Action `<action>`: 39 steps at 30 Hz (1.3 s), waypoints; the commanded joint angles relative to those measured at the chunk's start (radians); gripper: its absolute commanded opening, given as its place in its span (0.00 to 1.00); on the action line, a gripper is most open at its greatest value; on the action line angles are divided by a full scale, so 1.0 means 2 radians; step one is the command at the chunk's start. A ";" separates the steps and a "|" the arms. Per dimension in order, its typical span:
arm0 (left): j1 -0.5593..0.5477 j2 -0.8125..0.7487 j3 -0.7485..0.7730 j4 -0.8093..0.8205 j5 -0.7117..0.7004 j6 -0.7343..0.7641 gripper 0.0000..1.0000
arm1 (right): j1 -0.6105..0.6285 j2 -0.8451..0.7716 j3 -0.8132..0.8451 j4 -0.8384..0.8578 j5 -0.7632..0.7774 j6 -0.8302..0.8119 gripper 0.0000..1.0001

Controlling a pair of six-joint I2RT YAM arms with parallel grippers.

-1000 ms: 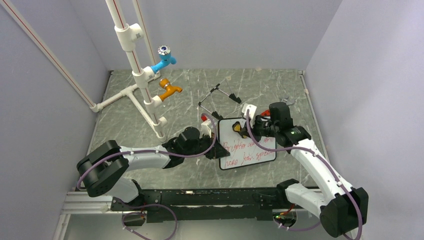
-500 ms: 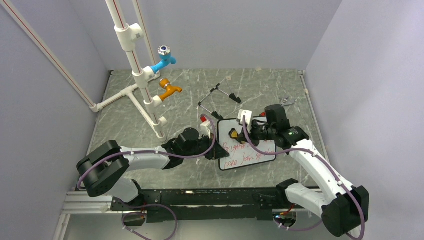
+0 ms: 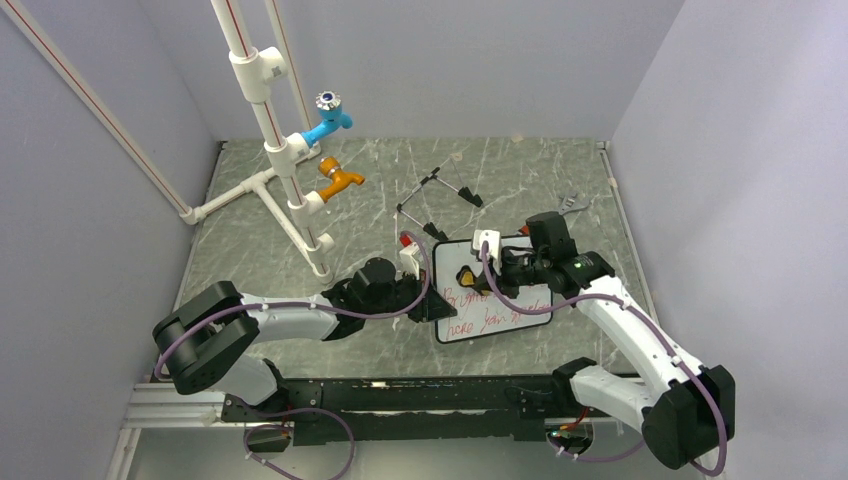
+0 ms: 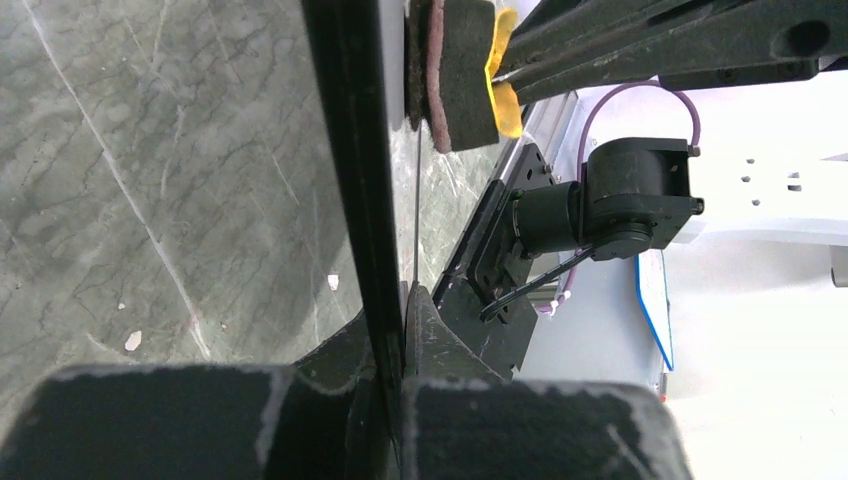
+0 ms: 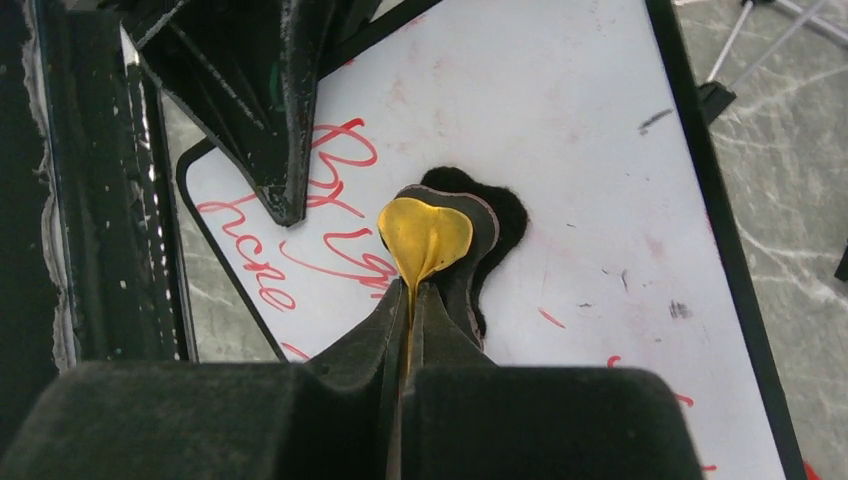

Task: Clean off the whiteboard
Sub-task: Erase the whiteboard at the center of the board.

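Since second ago, eraser (image 3: 464, 272) has slid down across upper whiteboard (image 3: 500, 328), near worktop (image 3: 300, 200) centre. Top right looks wiped, lower red lines (image 3: 470, 322) remain. Right claw (image 3: 478, 272) pressed together on eraser's yellow tab. Left claw (image 3: 432, 306) pinches board's left frame. Right arm hides some writing, perhaps one more word.
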 commanded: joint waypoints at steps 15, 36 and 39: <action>-0.006 -0.022 0.001 0.052 0.038 0.015 0.00 | 0.014 0.021 -0.005 -0.027 -0.023 -0.025 0.00; -0.005 -0.023 -0.002 0.055 0.035 0.011 0.00 | 0.008 0.014 -0.009 -0.016 -0.016 -0.020 0.00; -0.005 -0.024 -0.002 0.054 0.033 0.011 0.00 | 0.015 0.015 -0.007 0.002 0.007 -0.001 0.00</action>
